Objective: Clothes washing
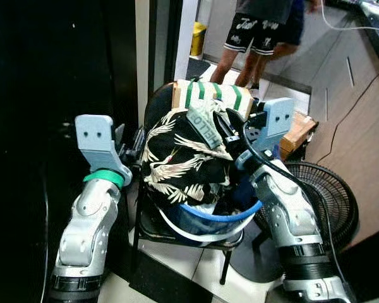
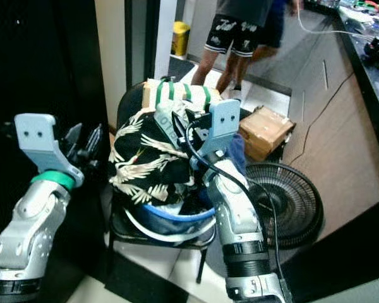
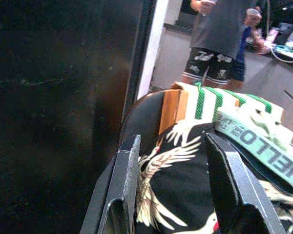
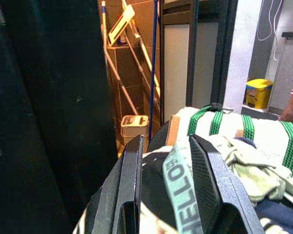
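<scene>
Here, a blue basket (image 1: 222,220) heaped with clothes, a black crane-print shirt (image 1: 177,161) on top, is sitting on a dark chair (image 1: 153,228). The left end effector (image 2: 82,144) is hovering released beside the pile. The right end effector (image 4: 163,170) is reaching over it, fingers parted near a green waistband (image 4: 181,191).
</scene>
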Robot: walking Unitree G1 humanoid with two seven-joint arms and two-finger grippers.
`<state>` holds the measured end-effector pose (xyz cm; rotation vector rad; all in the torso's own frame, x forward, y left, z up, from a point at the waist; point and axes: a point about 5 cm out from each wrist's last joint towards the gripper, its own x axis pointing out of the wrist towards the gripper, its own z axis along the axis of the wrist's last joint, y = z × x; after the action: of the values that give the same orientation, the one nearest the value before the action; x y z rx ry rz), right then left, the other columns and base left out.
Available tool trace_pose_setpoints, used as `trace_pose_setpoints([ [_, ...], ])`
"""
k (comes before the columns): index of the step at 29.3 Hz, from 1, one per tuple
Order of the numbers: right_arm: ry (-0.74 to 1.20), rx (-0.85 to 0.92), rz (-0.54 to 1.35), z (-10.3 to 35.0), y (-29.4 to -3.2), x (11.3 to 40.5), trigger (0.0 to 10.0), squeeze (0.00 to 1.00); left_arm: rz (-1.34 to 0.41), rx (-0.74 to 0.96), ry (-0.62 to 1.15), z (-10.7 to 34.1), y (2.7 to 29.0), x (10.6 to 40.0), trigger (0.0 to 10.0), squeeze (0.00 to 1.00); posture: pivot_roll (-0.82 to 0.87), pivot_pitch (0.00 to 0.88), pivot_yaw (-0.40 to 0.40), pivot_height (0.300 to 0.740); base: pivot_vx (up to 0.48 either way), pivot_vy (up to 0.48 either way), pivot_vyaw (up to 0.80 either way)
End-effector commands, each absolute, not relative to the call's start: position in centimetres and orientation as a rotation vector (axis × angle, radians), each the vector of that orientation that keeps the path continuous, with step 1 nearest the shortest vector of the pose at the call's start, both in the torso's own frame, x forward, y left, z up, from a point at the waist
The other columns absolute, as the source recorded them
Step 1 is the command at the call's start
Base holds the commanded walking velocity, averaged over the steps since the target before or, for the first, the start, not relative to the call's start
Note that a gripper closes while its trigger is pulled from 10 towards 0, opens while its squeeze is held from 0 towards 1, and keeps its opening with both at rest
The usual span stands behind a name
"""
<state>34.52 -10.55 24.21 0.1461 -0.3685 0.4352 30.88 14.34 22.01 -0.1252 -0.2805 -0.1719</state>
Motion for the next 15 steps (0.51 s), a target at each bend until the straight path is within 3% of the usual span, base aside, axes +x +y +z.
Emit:
trace_pose_setpoints([
  [1, -0.351, 0.149, 0.392, 23.5, -11.5, 34.6, 10.0, 0.0, -0.187, -0.132, -0.249, 21.4, 13.9, 30.8, 10.0, 0.0, 0.04, 0.028, -0.061, 0.74, 0.0, 0.0, 0.0],
  [15, -0.231, 0.101, 0.282, 20.3, -12.4, 34.7, 10.0, 0.0, -0.124, -0.118, -0.183, 20.3, 15.0, 31.5, 10.0, 0.0, 0.03, 0.028, -0.05, 0.74, 0.0, 0.0, 0.0],
])
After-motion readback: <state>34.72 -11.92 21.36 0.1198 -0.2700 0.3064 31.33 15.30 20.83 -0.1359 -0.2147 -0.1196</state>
